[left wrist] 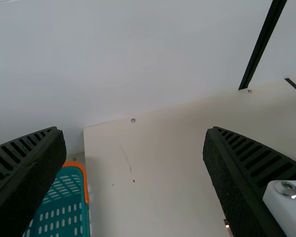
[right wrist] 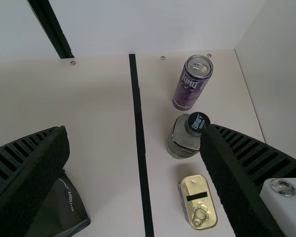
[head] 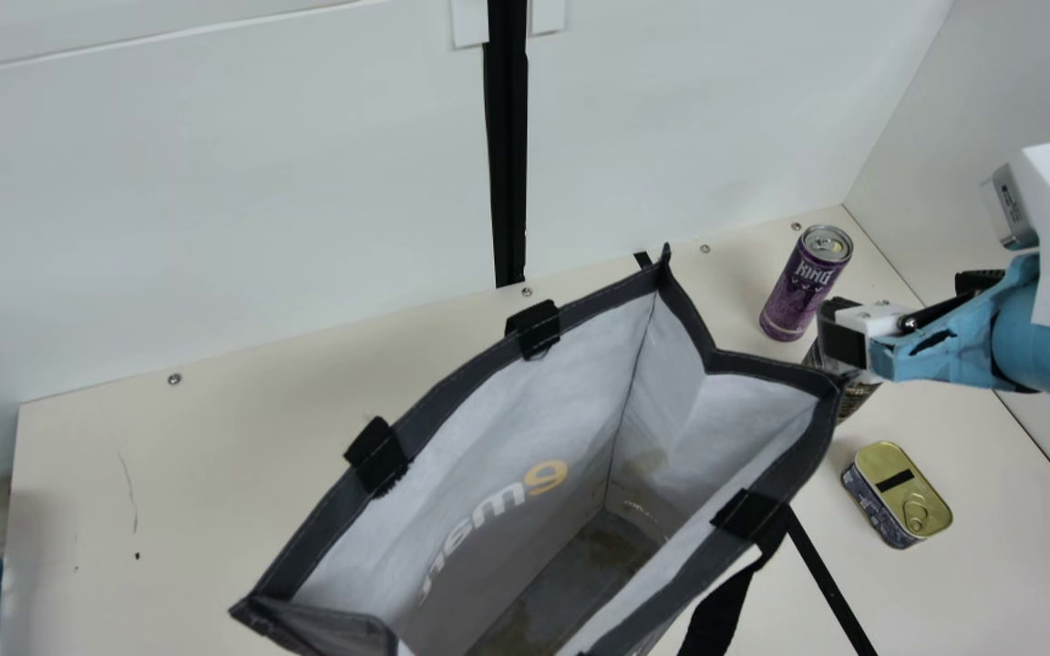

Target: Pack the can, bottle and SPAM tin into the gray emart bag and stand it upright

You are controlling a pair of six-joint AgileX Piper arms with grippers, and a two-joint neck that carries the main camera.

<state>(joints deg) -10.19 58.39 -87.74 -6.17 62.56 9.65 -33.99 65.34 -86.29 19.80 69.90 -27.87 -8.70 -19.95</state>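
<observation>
Gray emart bag [head: 507,437], one: standing mouth upward on the cream desk [head: 169,492], its dark-edged rim gaping, black straps hanging at the sides, print showing within.

Can [head: 803,287], purple with silver top: standing near the far right corner of the desk, outside the bag.

Bottle [right wrist: 185,140], dark-capped: standing just beside the can, on its near side, towards the right edge; in the main view it is hiding partly behind the right tool [head: 912,305], apparently upright.

SPAM tin [head: 899,492], gold-lidded, with pull ring: lying flat on the nearer side of the bottle, towards the right edge.

Right tool: hanging above the desk beside the bag's rim, its fingers standing wide apart.

Left tool [left wrist: 135,148]: also gaping wide, holding nothing.

Basket [left wrist: 69,212], teal, orange-trimmed: sitting by the desk's left edge.
</observation>
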